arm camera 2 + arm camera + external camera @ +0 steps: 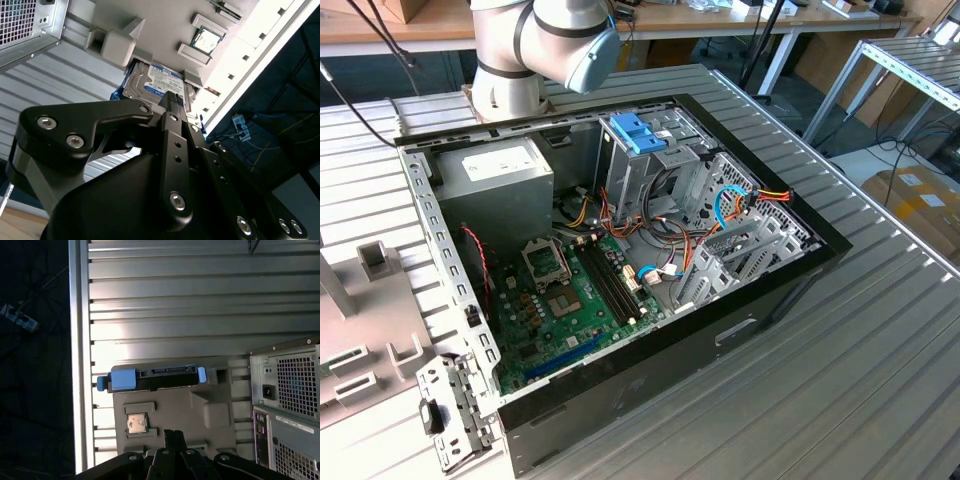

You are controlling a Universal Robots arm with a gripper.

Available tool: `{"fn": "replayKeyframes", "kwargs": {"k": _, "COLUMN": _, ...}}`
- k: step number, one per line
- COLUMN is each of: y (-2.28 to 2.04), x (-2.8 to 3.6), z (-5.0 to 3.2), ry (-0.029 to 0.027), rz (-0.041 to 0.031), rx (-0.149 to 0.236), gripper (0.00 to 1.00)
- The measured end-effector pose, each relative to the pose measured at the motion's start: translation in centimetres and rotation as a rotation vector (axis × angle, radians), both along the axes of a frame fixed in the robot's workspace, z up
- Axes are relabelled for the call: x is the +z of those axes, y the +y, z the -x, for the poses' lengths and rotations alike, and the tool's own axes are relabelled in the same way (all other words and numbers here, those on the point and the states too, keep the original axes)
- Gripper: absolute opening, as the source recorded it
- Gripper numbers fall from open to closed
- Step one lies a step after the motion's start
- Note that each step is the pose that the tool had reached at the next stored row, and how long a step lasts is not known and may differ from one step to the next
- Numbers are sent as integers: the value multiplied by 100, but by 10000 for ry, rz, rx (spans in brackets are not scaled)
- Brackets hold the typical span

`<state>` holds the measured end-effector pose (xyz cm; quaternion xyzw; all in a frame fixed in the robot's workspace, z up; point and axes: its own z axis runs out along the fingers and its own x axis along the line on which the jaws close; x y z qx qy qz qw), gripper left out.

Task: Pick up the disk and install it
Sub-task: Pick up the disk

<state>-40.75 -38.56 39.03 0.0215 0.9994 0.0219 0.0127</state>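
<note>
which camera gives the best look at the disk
The first wrist view: the disk lies unobstructed in a grey holder, its full length, blue rails and end tab visible. The second wrist view shows its labelled face, the near end hidden behind the arm. The exterior view faces the open computer case.

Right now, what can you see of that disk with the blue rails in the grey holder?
The disk is a flat rectangular drive with a dark body, bright blue plastic rails and a broad blue tab at one end. The second wrist view shows its silvery metal face with a blue-and-white label. It appears to stand on its long edge in a slot of the grey moulded holder, which lies on the ribbed metal table.
</note>
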Motion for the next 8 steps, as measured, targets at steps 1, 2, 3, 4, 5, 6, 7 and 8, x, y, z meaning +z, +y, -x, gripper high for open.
{"fn": "replayKeyframes", "kwargs": {"k": 1, "y": 0, "x": 0, "z": 0, "ry": 0, "rz": 0, "rx": 152, "gripper": 11}}
{"fn": "replayKeyframes", "kwargs": {"k": 2, "y": 0, "x": 0, "z": 0, "ry": -1, "rz": 0, "rx": 294, "gripper": 11}}
{"fn": "replayKeyframes", "kwargs": {"k": 3, "y": 0, "x": 0, "z": 0, "ry": -1, "rz": -1, "rx": 408, "gripper": 11}}
{"fn": "replayKeyframes", "kwargs": {"k": 4, "y": 0, "x": 0, "z": 0, "ry": 0, "rz": 0, "rx": 509, "gripper": 11}}
{"fn": "replayKeyframes", "kwargs": {"k": 5, "y": 0, "x": 0, "z": 0, "ry": 0, "rz": 0, "rx": 576, "gripper": 11}}
{"fn": "replayKeyframes", "kwargs": {"k": 6, "y": 0, "x": 0, "z": 0, "ry": 0, "rz": 0, "rx": 652, "gripper": 11}}
{"fn": "replayKeyframes", "kwargs": {"k": 7, "y": 0, "x": 0, "z": 0, "ry": -1, "rz": -1, "rx": 714, "gripper": 11}}
{"fn": "replayKeyframes", "kwargs": {"k": 8, "y": 0, "x": 0, "z": 0, "ry": 0, "rz": 0, "rx": 788, "gripper": 11}}
